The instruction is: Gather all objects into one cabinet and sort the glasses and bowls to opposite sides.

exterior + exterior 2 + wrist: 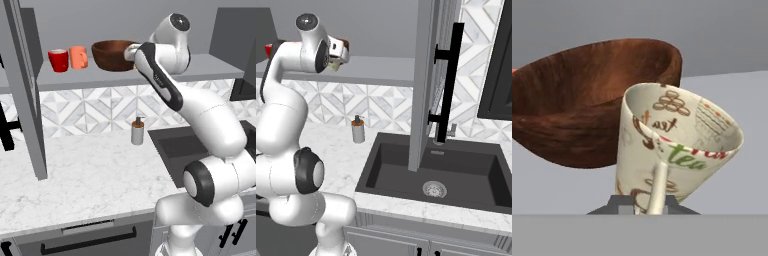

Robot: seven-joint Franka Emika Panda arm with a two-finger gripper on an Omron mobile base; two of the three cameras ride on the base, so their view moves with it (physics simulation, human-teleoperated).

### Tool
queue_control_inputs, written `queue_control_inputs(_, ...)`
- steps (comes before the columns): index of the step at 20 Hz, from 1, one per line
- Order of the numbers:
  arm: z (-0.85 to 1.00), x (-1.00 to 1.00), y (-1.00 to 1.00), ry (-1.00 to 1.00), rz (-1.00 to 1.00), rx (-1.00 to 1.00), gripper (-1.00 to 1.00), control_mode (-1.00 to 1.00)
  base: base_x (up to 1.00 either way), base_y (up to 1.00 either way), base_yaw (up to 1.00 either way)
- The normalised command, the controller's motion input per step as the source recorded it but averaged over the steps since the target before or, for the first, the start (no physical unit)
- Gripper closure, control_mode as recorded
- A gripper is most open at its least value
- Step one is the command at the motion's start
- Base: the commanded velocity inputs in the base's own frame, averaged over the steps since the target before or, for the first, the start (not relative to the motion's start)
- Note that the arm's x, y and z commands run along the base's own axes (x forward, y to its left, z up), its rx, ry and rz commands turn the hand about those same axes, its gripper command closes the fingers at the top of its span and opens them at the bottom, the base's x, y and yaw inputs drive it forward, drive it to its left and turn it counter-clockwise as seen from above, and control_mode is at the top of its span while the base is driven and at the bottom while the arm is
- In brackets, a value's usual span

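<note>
A beige patterned cup [677, 140] tilts in front of the hand camera, and my gripper [644, 205] is shut on its handle. Right behind it on the left sits the wide brown wooden bowl [577, 115]. From the left base view, the bowl [112, 54] stands on the grey cabinet shelf [210, 67], and my gripper [131, 52] is at its right side. The orange cup [78, 57] and the red cup [58, 60] stand left of the bowl, close together. In the right base view my hand [338, 52] is up at shelf level.
Both cabinet doors are open: one [27, 100] hangs at the left, the other [428, 75] with its black bar handle [448, 80] over the dark sink [431, 170]. A white soap dispenser [137, 131] stands on the marble counter by the backsplash.
</note>
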Motion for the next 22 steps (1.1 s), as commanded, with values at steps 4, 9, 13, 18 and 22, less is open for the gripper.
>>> queue_control_inputs(4,0.0,-0.05,0.63,0.02,0.16,0.0,1.0,-1.0,0.0,0.0,0.0)
queue_control_inputs(9,0.0,-0.27,0.08,0.0,0.01,0.0,1.0,-1.0,0.0,0.0,0.0)
queue_control_inputs(13,0.0,-0.34,0.25,0.0,0.11,-0.03,1.0,-1.0,0.0,0.0,0.0)
queue_control_inputs(18,0.0,-0.36,0.52,-0.02,0.16,-0.05,1.0,-1.0,0.0,0.0,0.0)
queue_control_inputs(22,0.0,-0.05,0.62,-0.08,0.14,-0.03,1.0,-1.0,0.0,0.0,0.0)
